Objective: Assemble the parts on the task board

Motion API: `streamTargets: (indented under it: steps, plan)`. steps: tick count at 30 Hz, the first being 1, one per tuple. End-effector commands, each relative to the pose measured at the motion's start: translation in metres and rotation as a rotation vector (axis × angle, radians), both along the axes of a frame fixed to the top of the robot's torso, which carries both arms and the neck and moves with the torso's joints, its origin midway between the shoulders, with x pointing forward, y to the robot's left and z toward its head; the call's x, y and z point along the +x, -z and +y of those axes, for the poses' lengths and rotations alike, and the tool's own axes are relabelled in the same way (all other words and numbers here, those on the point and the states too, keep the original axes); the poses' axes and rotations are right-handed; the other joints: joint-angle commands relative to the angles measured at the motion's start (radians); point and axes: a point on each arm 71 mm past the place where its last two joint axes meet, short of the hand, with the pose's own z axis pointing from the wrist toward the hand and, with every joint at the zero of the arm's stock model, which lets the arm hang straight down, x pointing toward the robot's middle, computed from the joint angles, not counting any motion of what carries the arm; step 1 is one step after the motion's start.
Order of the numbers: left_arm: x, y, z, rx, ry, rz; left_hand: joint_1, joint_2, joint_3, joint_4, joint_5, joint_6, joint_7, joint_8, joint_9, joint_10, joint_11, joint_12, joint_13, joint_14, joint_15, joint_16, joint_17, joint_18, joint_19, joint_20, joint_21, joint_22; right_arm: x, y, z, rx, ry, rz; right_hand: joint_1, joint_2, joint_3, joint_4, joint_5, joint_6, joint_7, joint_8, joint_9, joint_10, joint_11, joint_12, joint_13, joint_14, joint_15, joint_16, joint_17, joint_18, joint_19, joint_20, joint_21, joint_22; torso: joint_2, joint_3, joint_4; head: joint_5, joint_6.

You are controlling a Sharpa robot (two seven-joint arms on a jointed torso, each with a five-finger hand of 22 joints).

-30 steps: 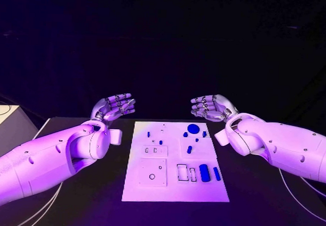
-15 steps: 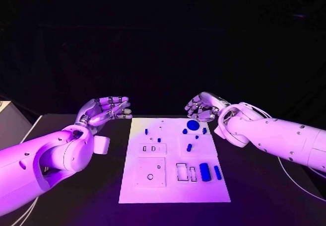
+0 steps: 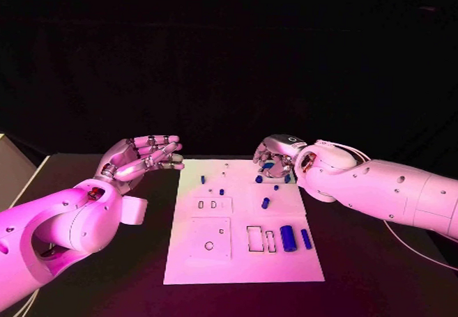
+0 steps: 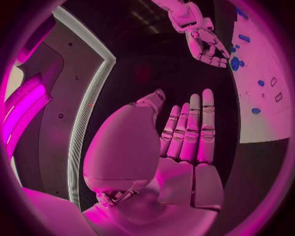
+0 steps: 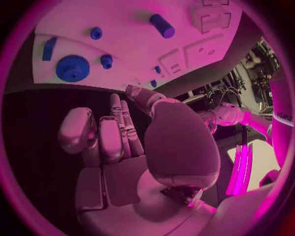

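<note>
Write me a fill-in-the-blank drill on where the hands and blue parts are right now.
1. The right hand hovers above the task board's ____ edge.
2. The left hand holds ____.
3. The round blue gear lies on the ____.
Missing words: far; nothing; task board

Right robot hand crowding task board far edge, near half unobstructed

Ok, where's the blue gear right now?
In the right wrist view, the blue gear lies flat at the task board's far edge, just ahead of the right hand.
</note>
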Motion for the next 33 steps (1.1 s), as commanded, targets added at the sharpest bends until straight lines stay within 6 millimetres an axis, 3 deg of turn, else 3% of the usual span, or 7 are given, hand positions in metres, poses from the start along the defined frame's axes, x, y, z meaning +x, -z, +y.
streamTargets:
  steps: [1,12,15,23,33]
  plan:
    - [-0.0023,-0.0027,-0.0031,0.003,0.031,-0.011,-0.012,-0.002,-0.004,0.002,-0.005,0.003,0.022,-0.005,-0.001,0.006,0.005,-0.005,-0.001,-0.005,0.004,0.006,0.003,-0.002,-0.007,-0.004,0.007,0.003,-0.0002,0.0053,0.0011,-0.108,-0.006,0.018,0.001,-0.015,-0.001,0.007,-0.004,-0.008,0.001,-0.006,0.002,-0.011,0.000,-0.002,0.000,0.040,0.001,0.009,0.005,-0.013,0.008,0.001,0.012,0.016,0.009,-0.0023,0.0081,-0.004,-0.002]
    - [-0.0040,-0.0056,-0.0020,0.009,0.030,-0.018,-0.018,-0.004,-0.008,0.003,-0.005,0.004,0.022,-0.005,-0.002,0.007,0.005,-0.006,0.000,-0.006,0.004,0.009,0.009,-0.001,-0.010,-0.004,0.016,0.008,0.0013,0.0066,-0.0014,-0.177,0.016,-0.017,-0.004,-0.030,-0.037,0.019,0.007,-0.011,0.002,-0.010,0.011,-0.056,0.006,-0.003,-0.001,0.029,0.009,0.026,0.004,-0.010,-0.001,0.008,0.014,0.017,0.015,-0.0049,0.0171,-0.008,-0.006]
    - [-0.0041,-0.0059,-0.0011,0.010,0.028,-0.018,-0.018,-0.004,-0.008,0.003,-0.005,0.004,0.022,-0.005,-0.002,0.007,0.005,-0.007,0.000,-0.006,0.004,0.009,0.010,-0.001,-0.010,-0.004,0.016,0.008,0.0017,0.0066,-0.0025,-0.189,0.022,-0.023,-0.003,-0.029,-0.048,0.020,0.008,-0.013,0.001,-0.012,0.012,-0.062,0.007,-0.003,-0.001,0.028,0.009,0.030,0.006,-0.011,-0.001,0.009,0.018,0.023,0.018,-0.0033,0.0155,-0.008,-0.004]
    - [-0.0043,-0.0068,-0.0001,0.011,0.025,-0.021,-0.019,-0.004,-0.009,0.003,-0.005,0.004,0.022,-0.005,-0.002,0.007,0.005,-0.007,0.000,-0.006,0.004,0.009,0.010,-0.001,-0.010,-0.004,0.017,0.009,0.0024,0.0098,-0.0040,-0.213,0.030,-0.007,-0.001,-0.026,-0.059,0.022,0.008,-0.015,0.000,-0.013,0.013,-0.067,0.006,-0.002,0.000,0.028,0.009,0.036,0.012,-0.011,-0.001,0.010,0.022,0.030,0.024,-0.0031,0.0163,-0.009,-0.005]
    - [-0.0049,-0.0080,-0.0002,0.009,0.027,-0.023,-0.019,-0.003,-0.009,0.003,-0.005,0.005,0.022,-0.005,-0.001,0.008,0.005,-0.007,0.000,-0.007,0.004,0.010,0.011,-0.001,-0.010,-0.004,0.019,0.010,0.0050,0.0150,-0.0051,-0.215,0.038,0.008,0.006,-0.015,-0.065,0.029,0.022,-0.012,-0.003,-0.013,0.016,-0.065,0.004,0.000,0.001,0.031,0.007,0.049,0.025,-0.014,0.005,0.010,0.038,0.051,0.029,-0.0038,0.0217,-0.010,-0.008]
